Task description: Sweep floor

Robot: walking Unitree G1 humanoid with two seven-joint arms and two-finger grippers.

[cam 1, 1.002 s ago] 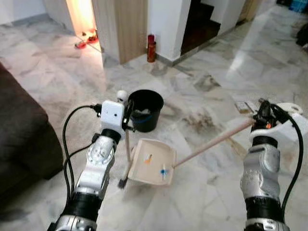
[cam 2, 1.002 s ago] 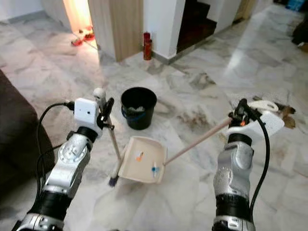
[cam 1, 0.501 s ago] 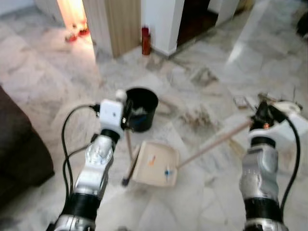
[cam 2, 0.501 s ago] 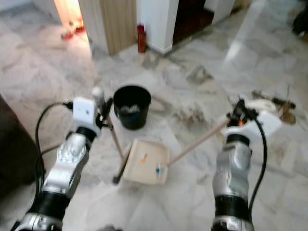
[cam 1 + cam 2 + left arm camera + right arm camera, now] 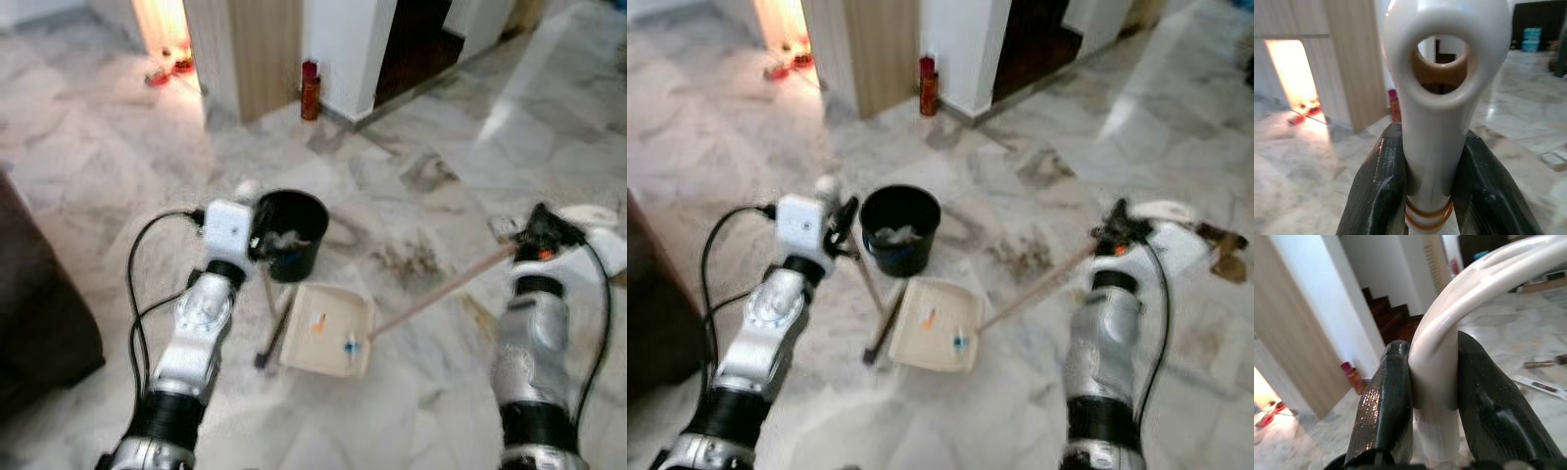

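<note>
At frame centre, the dustpan was held flat beside the bucket by the right gripper clamped on its handle, apparently to keep its debris in, while the broom was pinched in the left gripper.

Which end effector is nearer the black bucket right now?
Left. The left end effector, clamped on the broom handle, is right beside the black bucket; the right end effector holds the dustpan handle well off to its right.

Marble floor under black bucket, cream dustpan, red bottle.
</note>
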